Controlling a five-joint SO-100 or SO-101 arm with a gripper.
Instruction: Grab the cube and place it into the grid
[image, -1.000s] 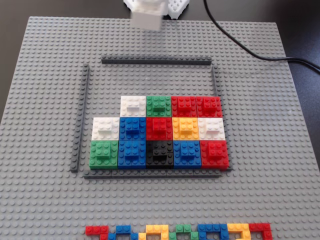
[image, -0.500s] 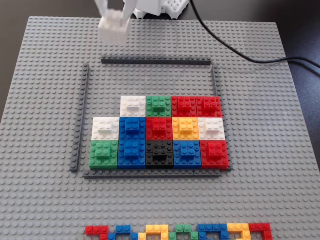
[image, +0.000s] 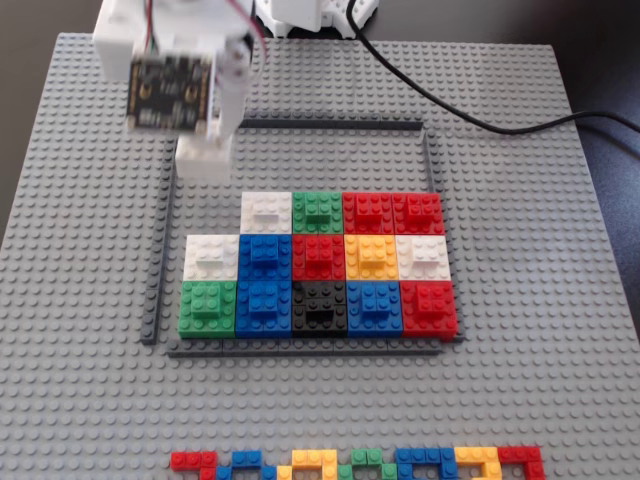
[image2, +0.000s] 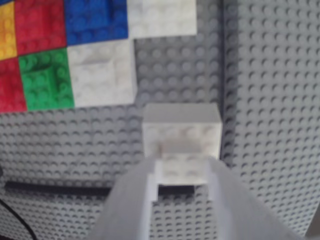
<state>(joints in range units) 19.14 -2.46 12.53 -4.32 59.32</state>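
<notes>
Jaws pinching white cube, hanging over bare grey baseplate inside frame's upper-left corner in fixed view, just beyond grid top row's white block.

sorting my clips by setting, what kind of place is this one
Probably a hobby or lab tabletop set up for a robot test. A grey studded baseplate holds a grid of coloured blocks, and a white gripper carries a white cube over it.
</notes>
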